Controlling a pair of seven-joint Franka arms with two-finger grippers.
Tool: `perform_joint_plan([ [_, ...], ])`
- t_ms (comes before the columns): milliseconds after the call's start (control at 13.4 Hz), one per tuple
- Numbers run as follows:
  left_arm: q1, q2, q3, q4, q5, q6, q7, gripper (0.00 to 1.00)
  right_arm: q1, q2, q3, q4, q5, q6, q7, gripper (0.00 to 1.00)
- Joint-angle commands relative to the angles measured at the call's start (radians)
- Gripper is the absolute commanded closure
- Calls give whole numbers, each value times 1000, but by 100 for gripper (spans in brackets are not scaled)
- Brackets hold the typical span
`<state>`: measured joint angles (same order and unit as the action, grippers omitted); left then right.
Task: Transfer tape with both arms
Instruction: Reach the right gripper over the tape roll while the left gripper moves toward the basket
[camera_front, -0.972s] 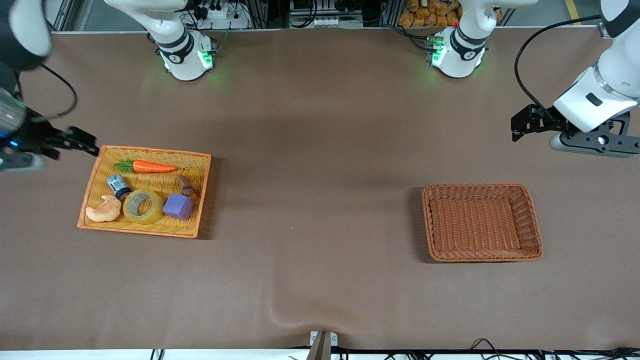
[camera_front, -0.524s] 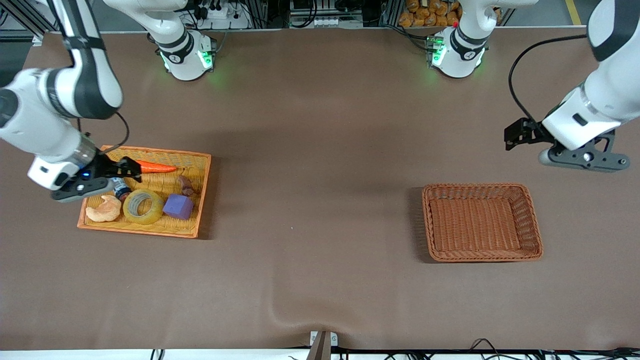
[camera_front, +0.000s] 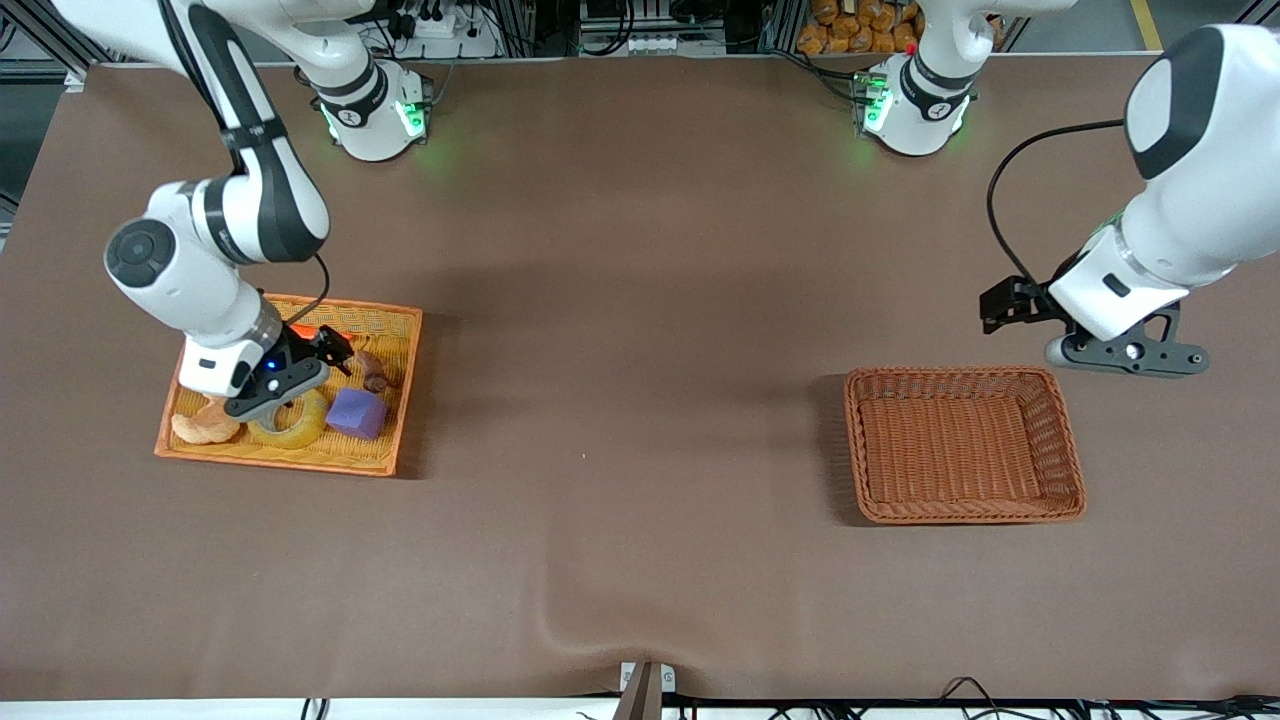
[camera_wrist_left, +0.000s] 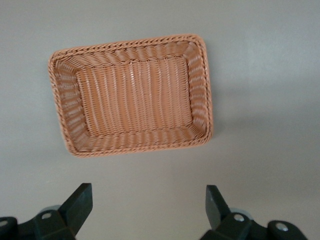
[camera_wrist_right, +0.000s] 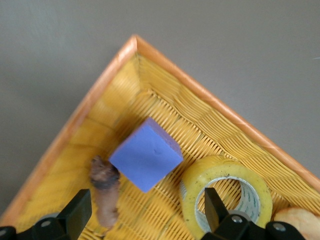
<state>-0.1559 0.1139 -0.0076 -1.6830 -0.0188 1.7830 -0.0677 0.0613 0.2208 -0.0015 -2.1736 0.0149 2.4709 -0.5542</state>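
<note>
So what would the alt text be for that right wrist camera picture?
Looking down into a yellow woven tray with an orange rim, the open right gripper hangs over a purple cube, a yellowish roll of tape beside it and a small brown object.

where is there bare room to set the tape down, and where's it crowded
The brown wicker basket has nothing in it. Bare table runs between it and the yellow tray. The tray is crowded: tape, purple cube, right gripper over them.
</note>
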Motion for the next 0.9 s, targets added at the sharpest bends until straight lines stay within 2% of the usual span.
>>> perform_joint_plan([
  [0, 12, -20, -6, -55, -44, 62, -34, 0, -43, 29, 0, 29, -1, -6, -140, 0],
  [224, 7, -22, -6, -99, -46, 116, -64, 0, -129, 61, 2, 31, 0, 2, -259, 0],
  [374, 9, -26, -6, -116, -47, 142, -93, 0, -136, 61, 2, 28, 2, -4, -259, 0],
  [598, 13, -23, -5, -124, -142, 162, -101, 0, -132, 95, 2, 31, 4, 20, -259, 0],
  [823, 12, -25, -5, -152, -148, 209, -142, 0, -133, 112, 2, 23, 4, 28, -260, 0],
])
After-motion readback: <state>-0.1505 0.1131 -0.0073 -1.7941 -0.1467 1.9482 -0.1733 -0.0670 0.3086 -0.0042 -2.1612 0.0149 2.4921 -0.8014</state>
